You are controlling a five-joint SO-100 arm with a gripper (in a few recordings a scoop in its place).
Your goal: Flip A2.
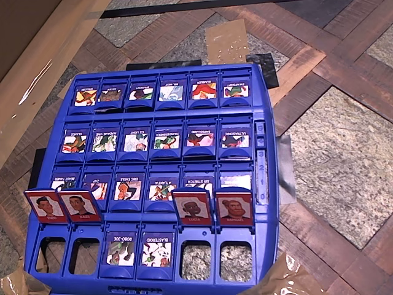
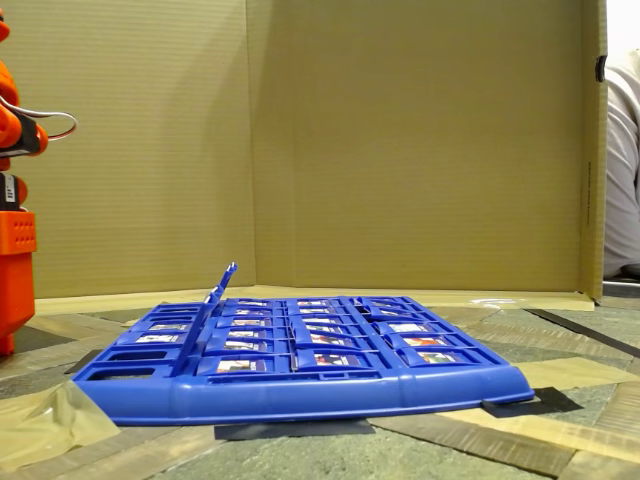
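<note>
A2 tile [image 1: 121,247]: lies flat in the bottom row of the game board in the overhead view, third slot from the left, blue face up, labelled "ROBO-JOE" with a greenish cartoon; nothing touches it.
Gripper: its opening and any hold on a thing cannot be told from these pictures.
Robot arm [image 2: 14,215]: orange base and lower links at the left edge of the fixed view, standing on the table just beyond the board's left end, apart from the board.
BLASTEROID tile [image 1: 158,246]: flat, blue face up, just right of A2 in the same row.
Raised tiles, left pair [image 1: 61,206]: two red-framed portrait tiles standing up at the hinge line above the two leftmost bottom slots, whose wells [image 1: 67,255] are open to the floor below.
Raised tiles, right pair [image 1: 212,208]: two red-framed portrait tiles standing up above the two rightmost bottom slots, those wells likewise open.
Upper rows [image 1: 159,138]: three rows of six tiles, all lying flat with blue faces and cartoon pictures up.
Game board [image 1: 265,203]: blue plastic frame, four rows by six columns; in the fixed view [image 2: 300,385] it rests low on the table with the raised tiles seen edge-on, tilted.
Table [image 1: 344,153]: patchwork of wood-grain and stone-look panels, with tape strips near the board.
Cardboard backdrop [image 2: 400,140]: plain brown wall behind the board.
Person [image 2: 622,170]: a light-sleeved part at the right edge of the fixed view.
</note>
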